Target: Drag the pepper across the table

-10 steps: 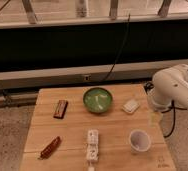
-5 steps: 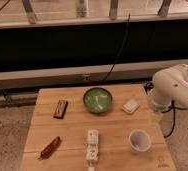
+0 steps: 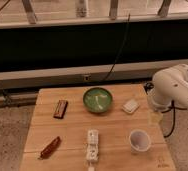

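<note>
Camera view, the only one: pepper (image 3: 50, 147) lies flat on the table (image 3: 112, 126) in the front-left corner area, tip pointing down-left, nothing touching it. Gripper (image 3: 155, 118) hangs off the white arm (image 3: 174, 89) at the table's right edge, just beside a small white block (image 3: 131, 105) and above-right of the white cup (image 3: 139, 141). Jaws look spread wide and I see nothing between them, so it's empty. Pepper and gripper are well apart, on opposite sides of the table. Other items: green bowl (image 3: 97, 99) at back centre, dark brown bar (image 3: 60, 109) back-left, white strip (image 3: 92, 145) front centre, lying between the pepper and the cup. My read on the step: approach hasn't started, no contact, the drag itself is not begun. The next move needs the arm to cross the whole table leftward, clearing the cup and strip or passing above them, then come down over the pepper's midsection with the jaws lined up across its narrow width. After that, either pinch it or press it and slide it along the wood. Free space for the drag looks best toward the centre, between the bar and the strip. Risk: the pepper is thin and low, so it's easy to miss it or catch the tabletop.
</note>
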Robot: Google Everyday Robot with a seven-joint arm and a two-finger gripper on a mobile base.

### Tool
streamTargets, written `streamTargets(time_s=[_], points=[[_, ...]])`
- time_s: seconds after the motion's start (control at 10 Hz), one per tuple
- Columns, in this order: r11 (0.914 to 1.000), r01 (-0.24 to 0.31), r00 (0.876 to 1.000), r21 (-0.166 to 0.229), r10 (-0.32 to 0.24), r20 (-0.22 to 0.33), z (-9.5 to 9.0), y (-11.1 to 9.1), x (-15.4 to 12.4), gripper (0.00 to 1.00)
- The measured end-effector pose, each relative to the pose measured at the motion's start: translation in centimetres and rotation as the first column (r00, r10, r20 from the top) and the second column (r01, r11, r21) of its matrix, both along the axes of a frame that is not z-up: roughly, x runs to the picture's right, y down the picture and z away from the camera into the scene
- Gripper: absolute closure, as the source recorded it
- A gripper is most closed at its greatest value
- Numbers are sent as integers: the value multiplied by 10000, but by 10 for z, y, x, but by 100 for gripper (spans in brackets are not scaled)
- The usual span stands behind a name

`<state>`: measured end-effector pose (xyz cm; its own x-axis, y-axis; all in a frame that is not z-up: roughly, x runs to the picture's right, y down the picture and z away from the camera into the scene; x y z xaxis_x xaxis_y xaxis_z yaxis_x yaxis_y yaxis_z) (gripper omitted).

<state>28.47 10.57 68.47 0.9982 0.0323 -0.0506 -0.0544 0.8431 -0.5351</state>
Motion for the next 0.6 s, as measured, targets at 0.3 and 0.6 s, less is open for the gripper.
streamTargets(time_s=[0.3,0.6], points=[[10000,10,10000,25,-10,-11,-1,-1,0,20],[9983,582,9983,-20,-582,45,0,-2,-30,20]])
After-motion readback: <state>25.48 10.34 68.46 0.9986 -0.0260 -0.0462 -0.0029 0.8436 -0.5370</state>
